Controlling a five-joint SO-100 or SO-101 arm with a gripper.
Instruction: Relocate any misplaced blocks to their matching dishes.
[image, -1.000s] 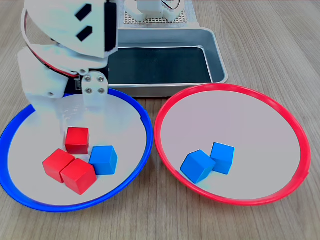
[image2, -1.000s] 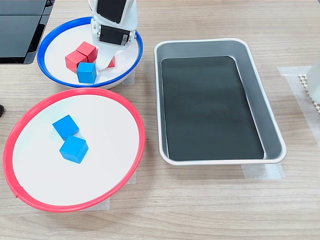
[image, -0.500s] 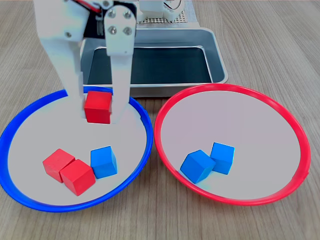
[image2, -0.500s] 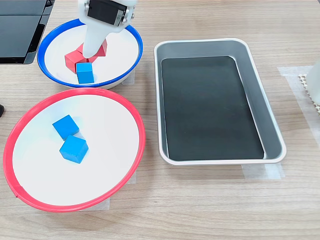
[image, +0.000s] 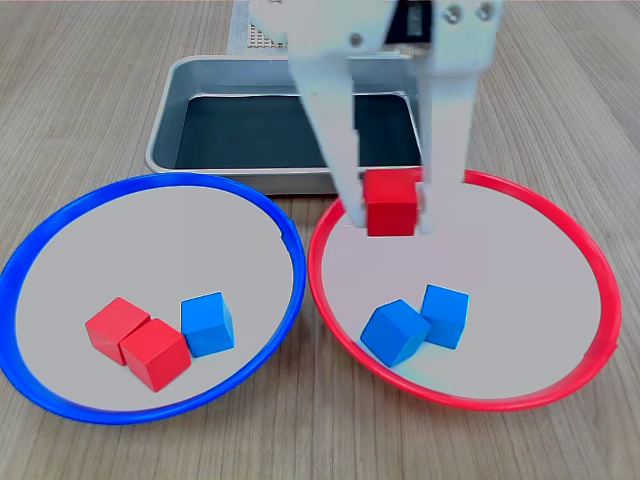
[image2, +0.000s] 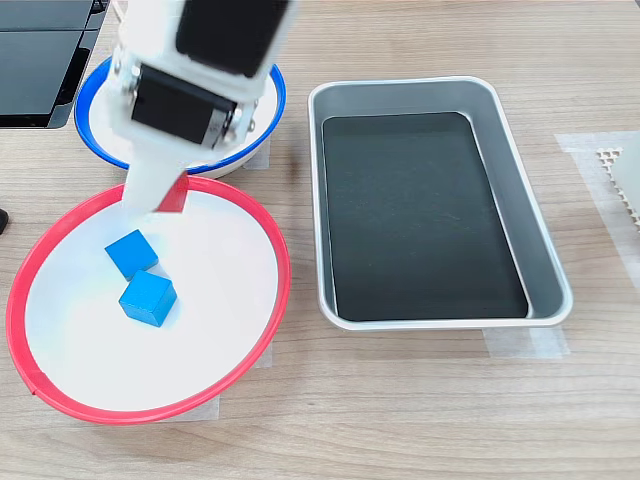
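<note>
While your gripper clamps the red block above the red-rimmed plate, lower it clear of the blue cubes before releasing.

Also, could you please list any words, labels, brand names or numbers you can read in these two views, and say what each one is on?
None: no readable text shows in either exterior view.
The gripper, the red block it holds, the blue-rimmed plate, the red-rimmed plate and the grey tray all look unmarked.
</note>
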